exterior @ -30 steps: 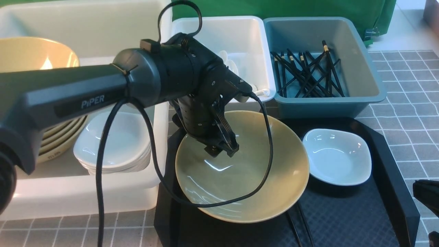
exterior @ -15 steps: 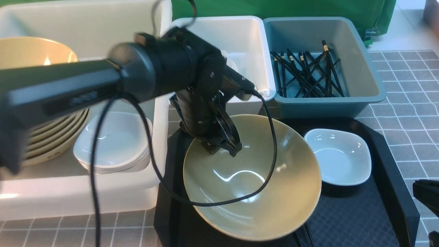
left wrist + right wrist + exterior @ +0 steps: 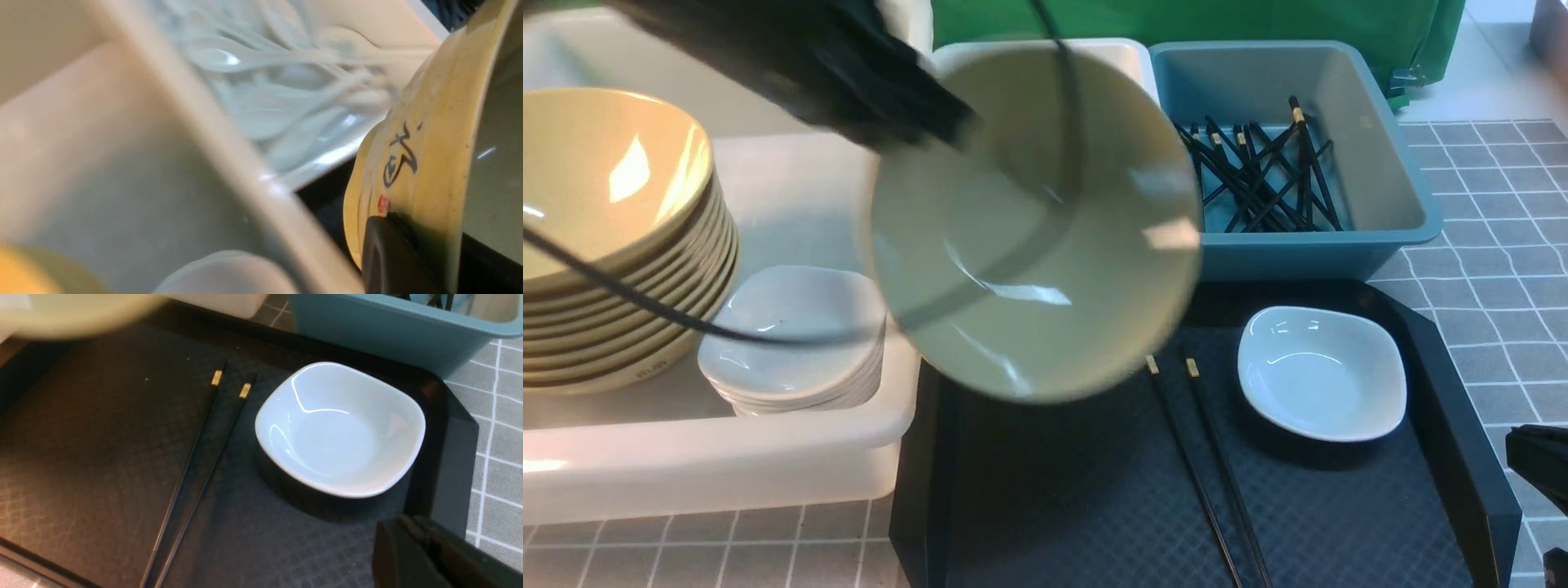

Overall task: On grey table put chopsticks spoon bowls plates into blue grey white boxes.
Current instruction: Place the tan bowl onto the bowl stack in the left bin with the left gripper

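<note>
Holding bowl (image 3: 1111,269) aloft | left jaws on rim | chopsticks (image 3: 1190,465) on tray (image 3: 1054,490)

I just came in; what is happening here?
The left gripper, jaws shut on the rim, holds a yellowish bowl in the air above the black tray, next to the large tub, where bowls and plates are stacked. A pair of chopsticks and one white plate lie on the tray. The right gripper hangs near its edge.
</note>
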### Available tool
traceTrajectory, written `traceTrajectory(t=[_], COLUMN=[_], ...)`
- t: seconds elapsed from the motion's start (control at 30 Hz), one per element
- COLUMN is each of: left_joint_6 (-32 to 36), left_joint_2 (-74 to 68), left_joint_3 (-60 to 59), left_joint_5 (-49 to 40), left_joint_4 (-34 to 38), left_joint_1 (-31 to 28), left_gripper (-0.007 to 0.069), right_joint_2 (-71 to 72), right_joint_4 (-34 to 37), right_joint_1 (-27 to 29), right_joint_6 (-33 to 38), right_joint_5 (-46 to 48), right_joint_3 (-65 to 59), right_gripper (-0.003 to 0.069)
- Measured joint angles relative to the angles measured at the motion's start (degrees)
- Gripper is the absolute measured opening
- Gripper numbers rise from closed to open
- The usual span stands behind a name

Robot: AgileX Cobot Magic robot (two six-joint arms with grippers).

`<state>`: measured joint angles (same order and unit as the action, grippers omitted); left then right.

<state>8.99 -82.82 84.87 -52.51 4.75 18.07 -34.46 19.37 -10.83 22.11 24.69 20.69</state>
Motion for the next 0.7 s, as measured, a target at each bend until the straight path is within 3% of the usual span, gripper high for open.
traceTrajectory(t=[0.37,0.5,0.7], left_joint_6=[3.33,6.17,9.86], left_joint_2=[4.34,2.85,-1.83], left_joint_3=[-1.69,-5.28,-11.62], left_joint_5=[2.06,3.26,5.56], left_joint_4=[16.36,21.94,24.01], left_joint_1=[-45.25,-52.64,-53.79], left_gripper=[0.0003,0.0003,0.0017], right_joint_2=[0.0,0.0,0.0], right_joint_4=[0.0,0.0,0.0], right_joint_1=[0.0,0.0,0.0], right_joint_6=[0.0,0.0,0.0], right_joint_5=[0.0,0.0,-0.05], right_joint_3=[0.0,0.0,0.0], right_gripper=[0.0079,0.008,0.0089])
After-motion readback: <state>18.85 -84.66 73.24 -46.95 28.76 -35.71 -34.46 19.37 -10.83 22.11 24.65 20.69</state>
